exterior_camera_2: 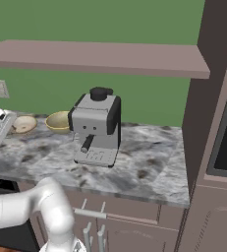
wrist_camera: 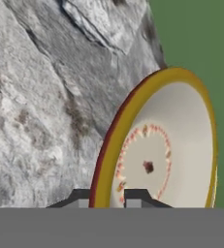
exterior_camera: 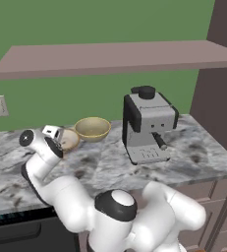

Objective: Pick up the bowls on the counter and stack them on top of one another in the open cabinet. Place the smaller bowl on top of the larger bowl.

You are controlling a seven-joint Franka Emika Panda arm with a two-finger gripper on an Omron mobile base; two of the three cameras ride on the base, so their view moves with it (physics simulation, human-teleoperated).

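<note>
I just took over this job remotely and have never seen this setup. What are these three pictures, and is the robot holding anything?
It is a white robot arm on a rolling base in a simulated kitchen. Two pictures look over it from behind, left and right. The third looks along its fingers. On the marble counter stand a coffee machine, a deep yellow bowl and a shallow orange-rimmed bowl. The fingers are shut on the shallow bowl's rim. A bare shelf hangs above.

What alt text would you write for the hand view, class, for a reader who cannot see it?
The gripper is shut on the rim of the smaller bowl, cream inside with an orange-brown rim. Grey marbled counter lies behind it, green wall beyond.
</note>
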